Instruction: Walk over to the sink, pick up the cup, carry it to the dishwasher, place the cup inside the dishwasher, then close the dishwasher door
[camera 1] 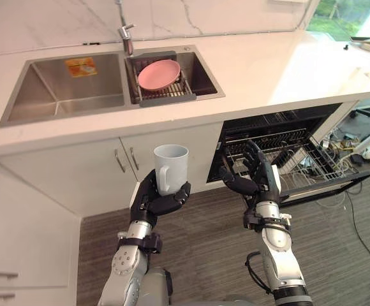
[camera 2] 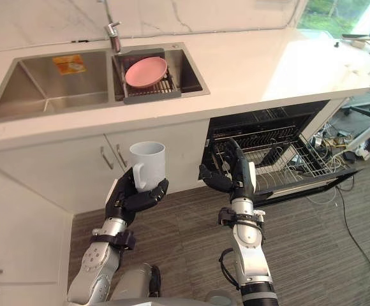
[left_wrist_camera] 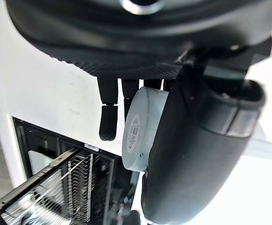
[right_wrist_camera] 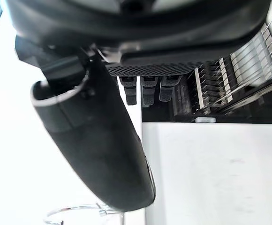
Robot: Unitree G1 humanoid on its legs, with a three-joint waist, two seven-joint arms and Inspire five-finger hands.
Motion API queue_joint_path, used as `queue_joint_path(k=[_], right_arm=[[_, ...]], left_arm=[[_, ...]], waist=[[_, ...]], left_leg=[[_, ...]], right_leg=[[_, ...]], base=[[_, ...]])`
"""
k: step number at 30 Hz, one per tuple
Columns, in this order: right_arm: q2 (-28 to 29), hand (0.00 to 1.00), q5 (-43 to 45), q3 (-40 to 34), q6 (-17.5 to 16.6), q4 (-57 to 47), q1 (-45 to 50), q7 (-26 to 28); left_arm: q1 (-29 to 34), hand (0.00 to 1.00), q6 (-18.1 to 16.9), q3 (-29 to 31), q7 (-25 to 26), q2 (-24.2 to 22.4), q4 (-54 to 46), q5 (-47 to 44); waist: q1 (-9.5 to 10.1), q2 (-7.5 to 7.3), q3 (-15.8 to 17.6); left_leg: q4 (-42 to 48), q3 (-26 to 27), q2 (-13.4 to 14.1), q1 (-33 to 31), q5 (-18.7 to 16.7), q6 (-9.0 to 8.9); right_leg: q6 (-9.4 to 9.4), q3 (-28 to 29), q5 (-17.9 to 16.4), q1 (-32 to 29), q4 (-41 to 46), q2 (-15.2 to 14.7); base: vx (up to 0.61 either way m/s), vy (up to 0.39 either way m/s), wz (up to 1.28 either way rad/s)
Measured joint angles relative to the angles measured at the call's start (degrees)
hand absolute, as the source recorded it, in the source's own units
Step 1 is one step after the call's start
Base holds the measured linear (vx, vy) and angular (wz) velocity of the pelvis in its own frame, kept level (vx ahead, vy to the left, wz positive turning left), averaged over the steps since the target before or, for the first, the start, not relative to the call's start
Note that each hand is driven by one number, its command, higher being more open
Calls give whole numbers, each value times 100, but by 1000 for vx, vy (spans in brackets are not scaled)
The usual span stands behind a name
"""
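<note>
A pale blue-grey cup point(camera 1: 171, 167) stands upright in my left hand point(camera 1: 154, 199), whose fingers and thumb curl round its lower part, in front of the white cabinet doors below the sink. The cup's base point(left_wrist_camera: 138, 133) presses against the thumb point(left_wrist_camera: 197, 140) in the left wrist view. My right hand point(camera 1: 256, 177) hovers with relaxed fingers and holds nothing, just before the open dishwasher point(camera 1: 281, 143). Its wire rack point(camera 1: 312, 166) is pulled out over the lowered door. The right wrist view shows the rack tines point(right_wrist_camera: 230, 79) past the fingers point(right_wrist_camera: 150, 91).
The double steel sink point(camera 1: 64, 86) lies in the white counter, with a pink plate point(camera 1: 158, 74) on a drain rack in the right basin and a tap point(camera 1: 126, 35) behind. Cabinet handles point(camera 1: 126, 159) are close behind the cup. Cables and clutter point(camera 1: 354, 150) lie right of the dishwasher.
</note>
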Motion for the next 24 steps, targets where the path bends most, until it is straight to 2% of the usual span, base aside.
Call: queue_joint_path(k=[1,2,3,4,5,6,7,8,9,10,11,13,15,16,17,18,19,20,21,22,23,24], right_arm=[[4,90,0,41,0,4,0,24],[28,90,0,104,0,28,0,68],[31,90,1,142,0,32,-1,95],[24,90,8,242,-7,28,-12,157],[23,90,19,308,-10,27,-48,240],[20,90,29,344,-11,27,-73,265],[11,90,66,429,-9,28,-136,298],[10,90,91,504,-10,27,-191,329],[20,90,114,586,-11,8,-217,370],[-112,90,116,687,-15,-12,-232,412],[-194,90,116,746,-14,-41,-229,471],[-301,90,119,746,-13,-167,-137,488],[-406,90,252,694,-23,-464,27,491],[-416,90,291,707,-23,-525,48,498],[-404,90,354,748,-42,-691,100,530],[-407,90,402,705,-68,-835,98,549],[-407,90,481,694,-91,-874,90,565],[-408,90,573,684,-124,-903,67,600],[-415,90,675,692,-124,-895,49,682],[-425,90,736,711,-126,-877,36,729],[-450,90,828,754,-153,-815,53,804],[-430,90,903,782,-149,-809,93,850]], left_arm=[[29,30,10,-11,-1,19,0,1],[45,30,25,-20,-5,53,0,2],[45,30,25,-14,-5,61,-2,2],[44,30,25,8,-4,77,-61,2],[44,30,17,0,-7,96,-179,1],[38,30,9,-1,-17,97,-224,0],[8,30,-8,6,-47,97,-246,0],[-6,30,-9,30,-51,97,-250,0],[-2,30,-12,59,-54,121,-260,1],[-30,30,11,103,-62,45,-152,5],[-37,30,12,109,-64,-72,-145,11],[-103,30,12,94,-71,-98,-129,35],[-248,30,12,125,-79,-164,-67,121],[-263,30,13,164,-80,-165,-60,121],[-282,30,7,235,-83,-144,-60,121],[-349,30,-6,229,-83,-135,-60,123],[-386,30,-6,222,-86,-131,-60,128],[-454,30,-6,222,-87,-134,-57,137],[-439,30,-53,79,-140,-109,-76,187],[-434,30,-55,-11,-169,-116,-74,233],[-360,30,-74,-176,-176,-161,-79,202],[-286,30,-78,-202,-169,-204,-84,205]], waist=[[-18,0,0],[-35,-12,-3],[-29,-16,-6],[-59,-19,-16],[-54,-36,-26],[-57,-39,-28],[-72,-35,-29],[-69,-40,-32],[-58,-117,-79],[-99,68,-140],[-87,136,-175],[-132,148,-174],[-188,209,-143],[-186,212,-145],[-138,205,-170],[-100,204,-173],[-88,200,-173],[-47,187,-168],[19,182,-164],[40,210,-174],[67,231,-205],[54,172,-241]], left_leg=[[-41,95,-19,145,-50,103],[-196,286,-46,456,-118,242],[-319,374,-52,615,-125,252],[-598,502,-52,887,-124,250],[-800,661,-36,1078,-118,241],[-869,728,-29,1150,-118,239],[-964,858,7,1280,-118,218],[-959,950,47,1355,-142,159],[-912,999,36,1400,-199,57],[-832,930,206,1461,-378,-179],[-730,882,390,1502,-395,-229],[-541,766,559,1574,-364,-293],[378,645,879,1510,-167,-493],[751,635,949,1403,-9,-513],[1381,435,979,1075,76,-674],[1466,174,829,744,-214,-745],[1398,34,760,560,-317,-744],[1126,-193,651,225,-447,-737],[498,-507,495,17,-427,-761],[-9,-665,447,-8,-296,-802],[-593,-563,442,181,544,-735],[-716,-466,359,300,577,-685]], right_leg=[[10,-118,8,-163,390,-125],[-138,-502,-72,-396,951,-315],[-243,-692,-131,-505,1124,-368],[-458,-1109,-261,-703,1238,-390],[-606,-1577,-345,-887,1122,-434],[-672,-1847,-378,-946,993,-466],[-806,-2444,-377,-1015,562,-489],[-994,-2891,-216,-1026,1,-412],[-1200,-3191,313,-1000,-738,-230],[-1293,-3137,768,-894,-1003,59],[-1280,-3052,779,-752,-1300,369],[-1274,-3034,780,-526,-1526,612],[-1201,-2907,814,-47,-1984,964],[-1183,-2829,833,51,-2090,1003],[-1141,-2628,863,157,-2238,979],[-1054,-2469,922,206,-2365,913],[-1006,-2413,955,225,-2415,858],[-912,-2277,1014,260,-2473,750],[-794,-2090,1088,296,-2508,621],[-750,-2008,1112,302,-2497,583],[-584,-1775,1133,352,-2519,576],[-590,-1661,1207,398,-2618,514]], base=[[331,223,-74],[172,81,-56],[287,66,-63],[280,16,-63],[334,9,-60],[270,-30,-60],[275,-44,-55],[283,-48,-64],[378,-41,-60],[398,-37,-71],[337,-26,-59],[257,-37,-36],[295,-26,-37],[210,40,-61],[220,146,-67],[178,140,-61],[163,180,-50],[119,180,-52],[163,298,-58],[160,335,-77],[129,299,-61],[112,283,-49]])
